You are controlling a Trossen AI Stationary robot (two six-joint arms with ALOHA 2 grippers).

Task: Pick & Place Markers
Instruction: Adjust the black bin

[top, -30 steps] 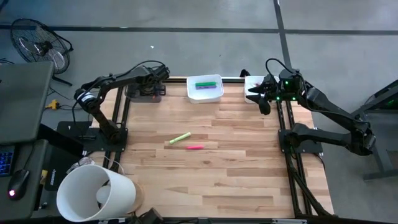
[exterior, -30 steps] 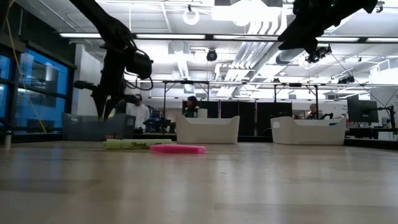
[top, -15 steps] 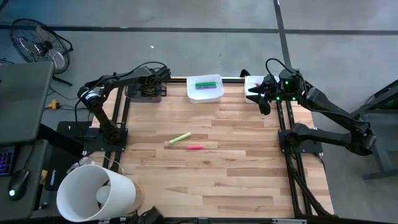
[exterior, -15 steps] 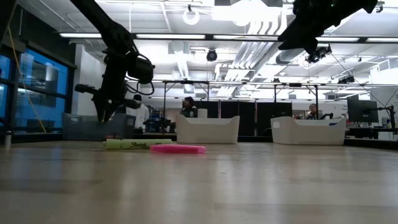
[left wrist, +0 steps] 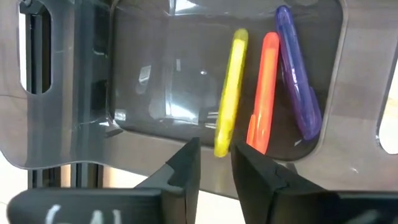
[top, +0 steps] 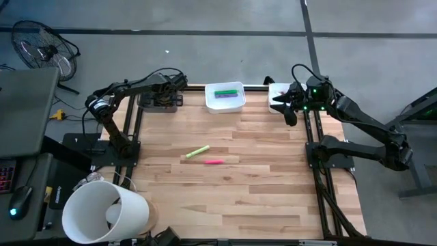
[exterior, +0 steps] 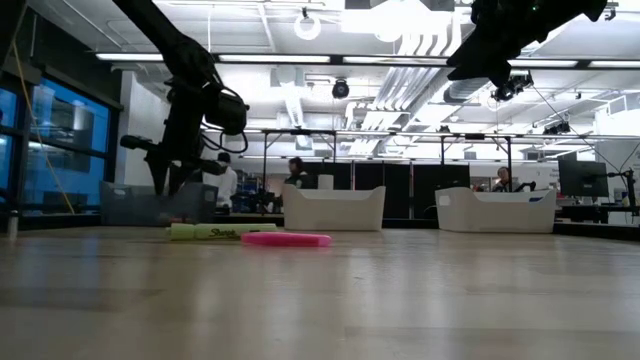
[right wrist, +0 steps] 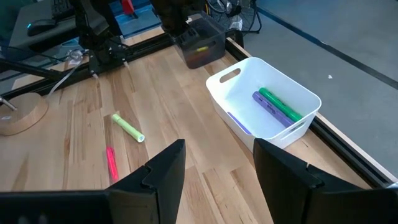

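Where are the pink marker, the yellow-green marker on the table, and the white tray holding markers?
pink marker (top: 214, 162): high view, mid-barrel.
yellow-green marker (top: 198, 152): high view, mid-barrel.
white tray (right wrist: 231, 104): right wrist view, side wall.

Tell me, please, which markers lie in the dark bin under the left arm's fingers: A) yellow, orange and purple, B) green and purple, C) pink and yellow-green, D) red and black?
A: the left wrist view looks down into the dark bin, where a yellow marker, an orange marker and a purple marker lie side by side.
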